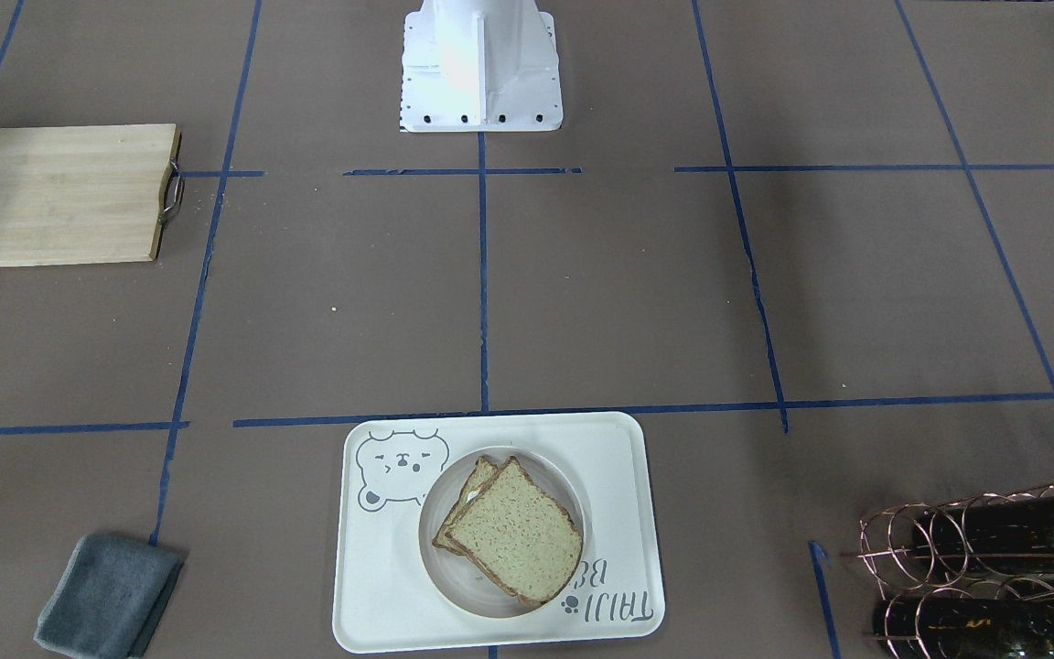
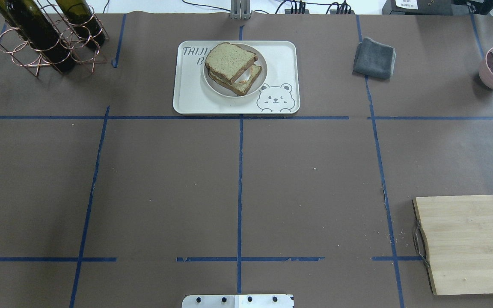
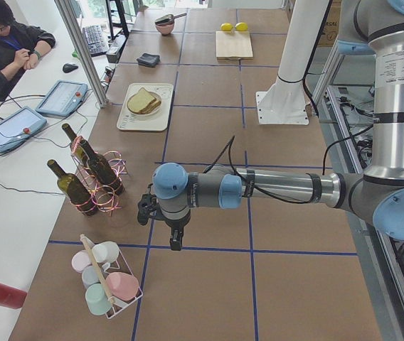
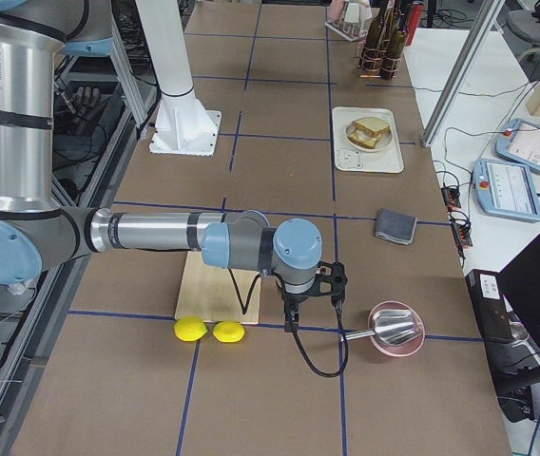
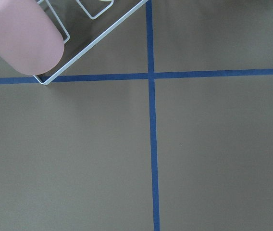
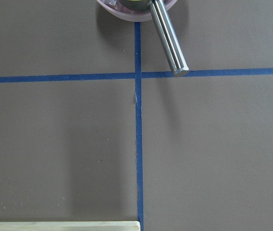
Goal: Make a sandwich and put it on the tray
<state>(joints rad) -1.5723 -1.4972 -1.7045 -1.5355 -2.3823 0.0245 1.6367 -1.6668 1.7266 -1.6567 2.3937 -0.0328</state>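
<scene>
The left jaws hang well above the worktop [image 2: 165, 184], pointing down, at the end of the left arm [image 3: 273, 188]. I cannot tell if they are open or closed. Just beside them stands a wire basket [image 3: 132, 293] with cups in it, pink, white, green and lilac. The left wrist view shows one pink cup [image 5: 23, 36] at the basket's corner, by a crossing of blue tape [image 5: 151, 75].

The right jaws also point down, from the right arm [image 4: 156, 233], and their state I cannot tell either. They are between the cutting board [image 4: 218, 290] and a pink bowl [image 4: 398, 344]. A metal scoop [image 6: 167, 36] lies in the bowl, and its handle sticks out over the rim. Two lemons [image 4: 209, 330] lie near the board.

Well apart from both arms, the sandwich [image 2: 233, 67] sits on a round plate [image 1: 458, 586], and the plate is on the tray [image 2: 191, 94], at the far middle of the worktop. The tray's long axis runs across the worktop. The sandwich lies diagonally: the top slice is shifted to the far left, the lower slice shows at the near right, and egg white shows between them.

A grey cloth [image 2: 375, 58] lies to the right of the tray. To the left, a copper rack [image 2: 19, 53] holds dark bottles [image 2: 37, 30].
</scene>
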